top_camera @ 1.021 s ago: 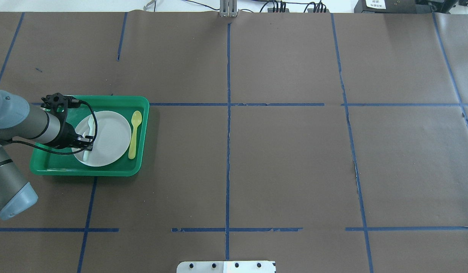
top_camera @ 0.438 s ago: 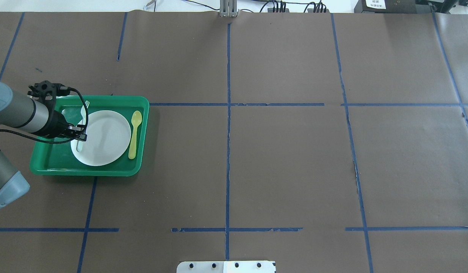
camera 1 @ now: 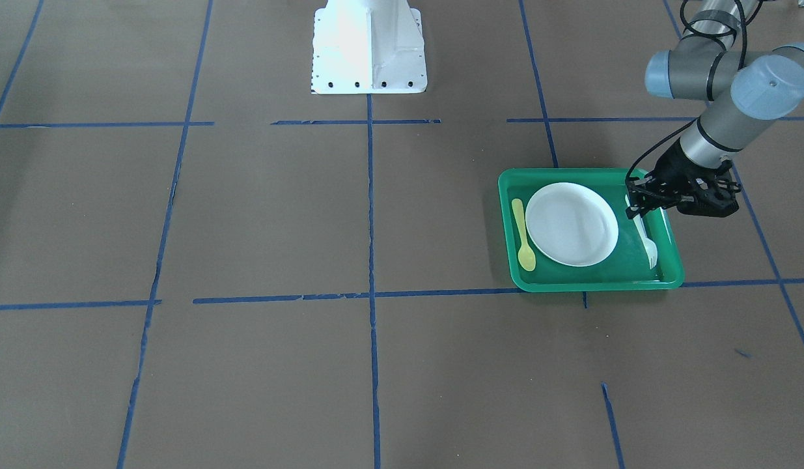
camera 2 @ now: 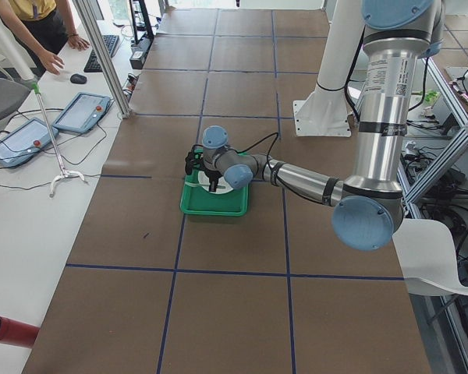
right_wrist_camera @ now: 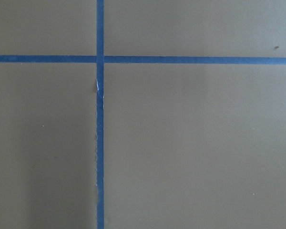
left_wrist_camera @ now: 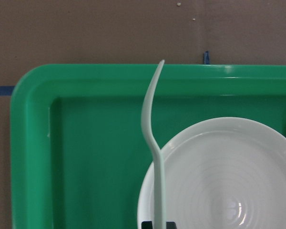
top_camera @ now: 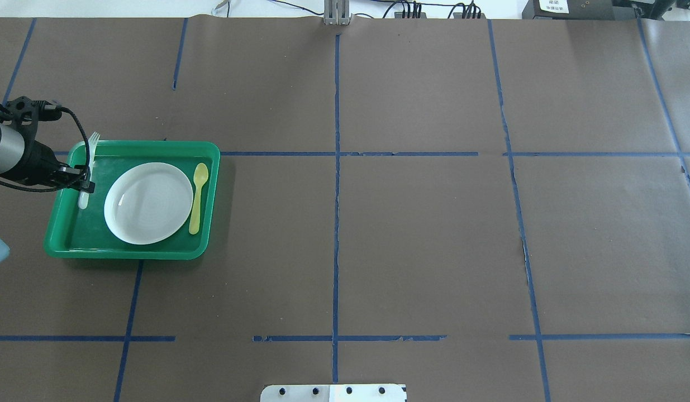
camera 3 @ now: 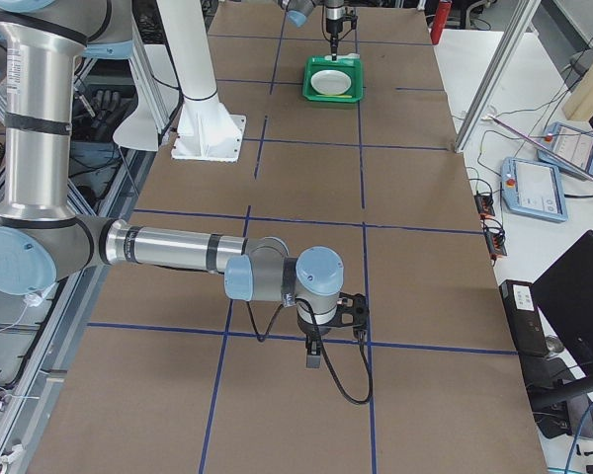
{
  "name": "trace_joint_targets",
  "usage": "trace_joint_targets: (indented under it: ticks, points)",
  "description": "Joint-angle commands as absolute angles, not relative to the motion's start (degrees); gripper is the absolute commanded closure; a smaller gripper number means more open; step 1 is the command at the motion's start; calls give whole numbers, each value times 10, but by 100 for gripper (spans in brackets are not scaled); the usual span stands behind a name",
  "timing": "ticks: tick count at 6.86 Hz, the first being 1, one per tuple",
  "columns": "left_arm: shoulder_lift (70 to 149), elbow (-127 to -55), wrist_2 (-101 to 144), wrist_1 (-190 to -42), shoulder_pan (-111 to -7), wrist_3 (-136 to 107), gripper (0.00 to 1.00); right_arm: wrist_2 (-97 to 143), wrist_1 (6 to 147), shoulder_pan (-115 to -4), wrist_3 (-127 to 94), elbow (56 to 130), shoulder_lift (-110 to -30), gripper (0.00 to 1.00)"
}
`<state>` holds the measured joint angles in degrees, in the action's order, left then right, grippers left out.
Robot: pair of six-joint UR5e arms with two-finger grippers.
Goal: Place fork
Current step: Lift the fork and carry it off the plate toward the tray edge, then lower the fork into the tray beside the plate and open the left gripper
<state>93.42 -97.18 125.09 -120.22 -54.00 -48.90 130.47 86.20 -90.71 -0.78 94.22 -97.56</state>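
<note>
left hand point(top_camera: 86, 185) clamped on fork point(top_camera: 91, 156), gripping toward the handle end | fork over left strip of green tray point(top_camera: 155, 252), just beside white plate point(top_camera: 149, 204), tines toward far rim; contact with tray: cannot tell | yellow spoon point(top_camera: 198, 195) lies right of plate | right hand point(camera 3: 314, 351) over bare table point(top_camera: 423, 234), open or closed: cannot tell

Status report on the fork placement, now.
Left gripper shut on the fork, over the green tray beside the white plate. Right gripper far off, state unreadable. Only the plate's rim close; yellow spoon beyond it.
</note>
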Motion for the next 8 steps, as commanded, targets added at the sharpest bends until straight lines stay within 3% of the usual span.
trace_joint_targets:
  ticks: [1, 6, 7, 8]
  points:
    - [942, -925, 1252, -1208, -538, -481, 100, 1305, 862, -907, -8, 942, -976, 0]
    - [946, -924, 1257, -1208, -532, -483, 100, 1305, 862, -907, -8, 942, -976, 0]
    - [945, -922, 1257, -1208, -527, -479, 88, 1304, 862, -907, -8, 942, -976, 0]
    - [945, -922, 1256, -1208, -524, -476, 40, 1305, 862, -907, -7, 942, -976, 0]
